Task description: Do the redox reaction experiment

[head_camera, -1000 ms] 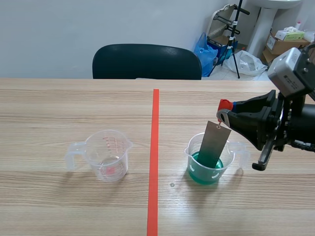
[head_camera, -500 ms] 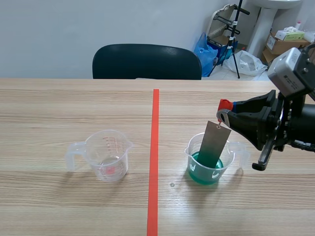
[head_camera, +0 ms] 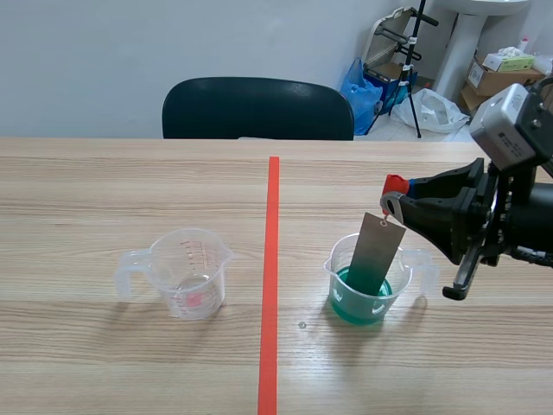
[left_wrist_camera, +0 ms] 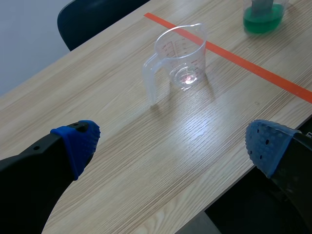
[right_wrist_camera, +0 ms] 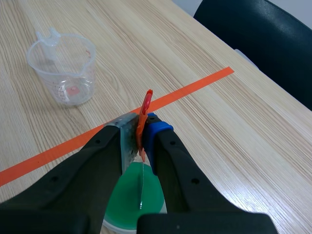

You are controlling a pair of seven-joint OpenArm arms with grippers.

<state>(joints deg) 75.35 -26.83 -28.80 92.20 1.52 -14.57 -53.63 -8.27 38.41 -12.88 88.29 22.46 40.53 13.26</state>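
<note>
Left of the orange tape line (head_camera: 271, 259) stands an empty clear measuring cup (head_camera: 186, 272), with the left gripper (left_wrist_camera: 170, 144) spread wide on nothing. Right of the line, the right gripper (head_camera: 399, 203) pinches a red tab (head_camera: 395, 183). Beneath it, a grey metal strip (head_camera: 373, 255) dips into the green-liquid cup (head_camera: 346, 303).

change: none | right claw (right_wrist_camera: 141, 138), red clip (right_wrist_camera: 145, 108), metal strip (head_camera: 375, 252): no shift seen
</note>
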